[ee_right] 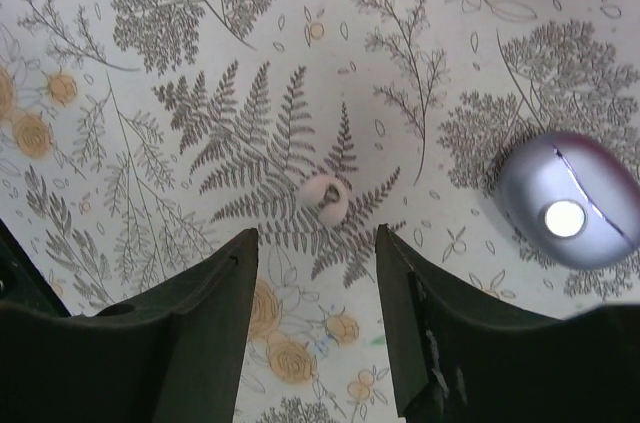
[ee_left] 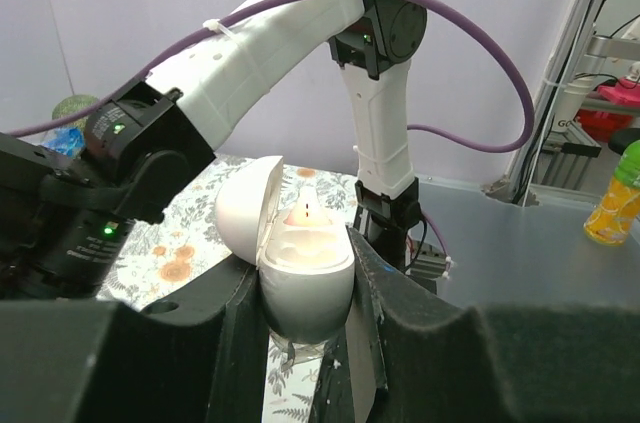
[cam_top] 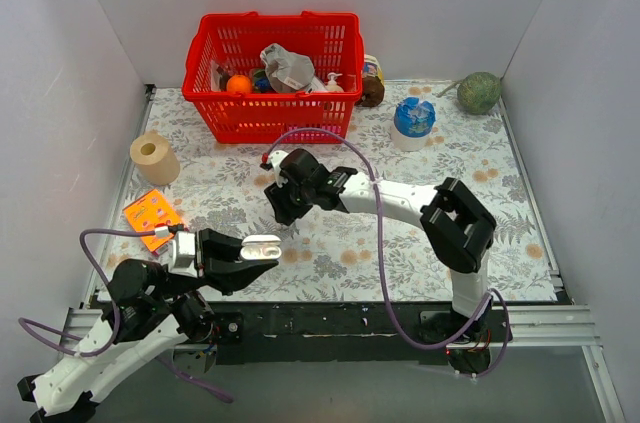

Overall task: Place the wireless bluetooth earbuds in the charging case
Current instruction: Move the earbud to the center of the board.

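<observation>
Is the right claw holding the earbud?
No, the earbud lies on the cloth, untouched, just ahead of the open right claw.

The left arm (cam_top: 95,358) reaches up and to the right from its base at the lower left, with its forearm kept high. The left gripper (cam_top: 262,249) points right, roughly level, and its 2 fingers are clamped on either side of the charging case (ee_left: 305,273). The right arm (cam_top: 400,198) rises from its base, folds at the elbow (cam_top: 458,223) and stretches left across the middle. The right gripper (cam_top: 283,205) points down at a slant, and its 2 fingers (ee_right: 210,323) stand apart.
</observation>
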`<state>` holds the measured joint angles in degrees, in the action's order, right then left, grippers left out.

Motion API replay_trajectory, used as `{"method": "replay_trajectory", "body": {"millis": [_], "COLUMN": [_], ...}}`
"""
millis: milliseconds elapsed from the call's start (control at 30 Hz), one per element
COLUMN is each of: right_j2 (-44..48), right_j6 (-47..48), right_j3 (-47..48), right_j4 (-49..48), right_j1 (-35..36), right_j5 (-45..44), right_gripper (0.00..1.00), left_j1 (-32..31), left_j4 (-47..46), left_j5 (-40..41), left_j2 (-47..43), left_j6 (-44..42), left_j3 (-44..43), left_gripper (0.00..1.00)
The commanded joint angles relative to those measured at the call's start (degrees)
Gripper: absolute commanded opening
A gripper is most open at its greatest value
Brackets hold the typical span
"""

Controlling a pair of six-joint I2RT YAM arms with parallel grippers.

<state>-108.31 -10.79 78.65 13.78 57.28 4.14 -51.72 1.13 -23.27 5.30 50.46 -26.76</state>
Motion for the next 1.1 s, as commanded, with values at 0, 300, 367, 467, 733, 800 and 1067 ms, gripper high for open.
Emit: {"method": "replay_trajectory", "body": {"millis": [0, 300, 367, 467, 733, 800, 1067], "right_j2": [-3.7, -7.2, -8.1, -9.8, -12.8, -12.8, -9.7], "right_j6": [-1.2, -1.7, -1.0, -0.3, 3.2, 4.4, 8.1], "right_j3": [5.7, 6.2, 7.1, 9.0, 10.9, 10.4, 5.1], "right_j4": [-3.0, -3.5, -3.3, -1.8, 1.1, 1.7, 2.4], "right_j1": [0.0, 0.6, 1.1, 1.6, 2.7, 2.8, 3.9], "right_j5": [0.1, -1.5, -1.9, -3.6, -5.5, -6.2, -9.6], "right_gripper": [0.58, 0.55, 0.54, 0.54, 0.49, 0.42, 0.27], "left_j1": [-0.1, -0.1, -0.1, -0.1, -0.1, -0.1, -0.1], "left_j4": [4.1, 4.9, 4.7, 4.4, 4.8, 4.9, 3.8], "left_j5": [2.4, 3.6, 3.4, 3.2, 3.2, 3.0, 2.5], "left_j2": [-0.6, -0.8, -0.6, -0.2, -0.5, -0.6, -0.3], "left_j6": [-1.7, -2.6, -2.6, -2.5, -2.1, -2.0, -1.5], "left_j3": [-2.5, -2.6, -2.4, -2.2, -2.3, -2.2, -1.4], "left_gripper": [0.00, 0.00, 0.00, 0.00, 0.00, 0.00, 0.00]}}
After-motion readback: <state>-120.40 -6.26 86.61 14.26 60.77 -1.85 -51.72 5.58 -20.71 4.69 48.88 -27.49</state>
